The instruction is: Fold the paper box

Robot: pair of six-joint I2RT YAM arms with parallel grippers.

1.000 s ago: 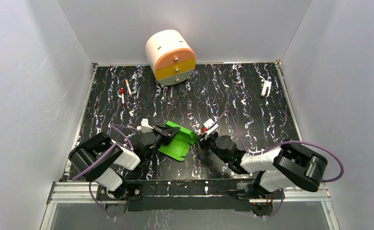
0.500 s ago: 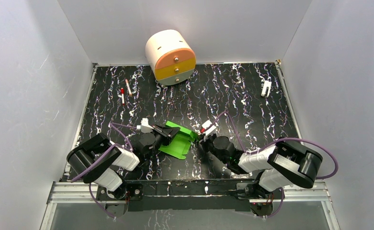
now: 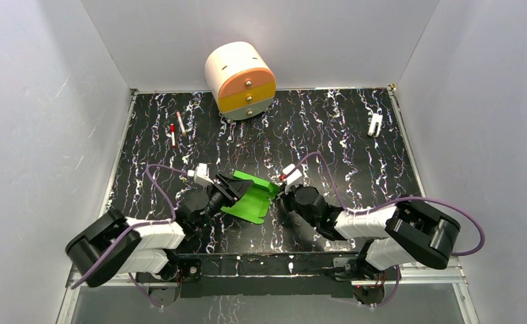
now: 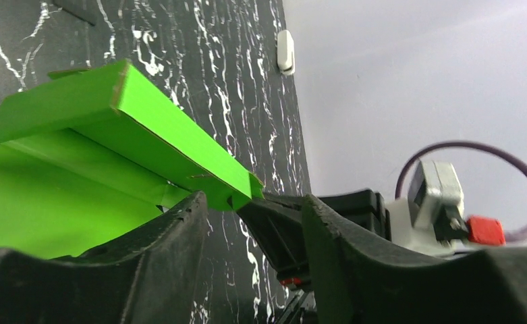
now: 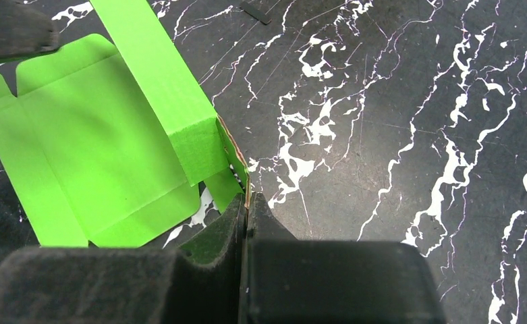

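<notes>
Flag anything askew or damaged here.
The round drawer unit at the back sits askew, its drawer bands slanting. The paper box is only half folded, one corner pinched by the right gripper.

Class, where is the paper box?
In the top view, the paper box lies front-centre, between the left gripper and the right gripper, which pinches its edge.

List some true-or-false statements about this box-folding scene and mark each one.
1. The right gripper is shut on an edge of the paper box. True.
2. The left gripper clamps the paper box. False: its jaws stand open.
3. The drawer unit sits at the far edge of the table, apart from the paper box. True.
4. The paper box is fully folded. False: most of it lies flat, with one flap raised.
</notes>
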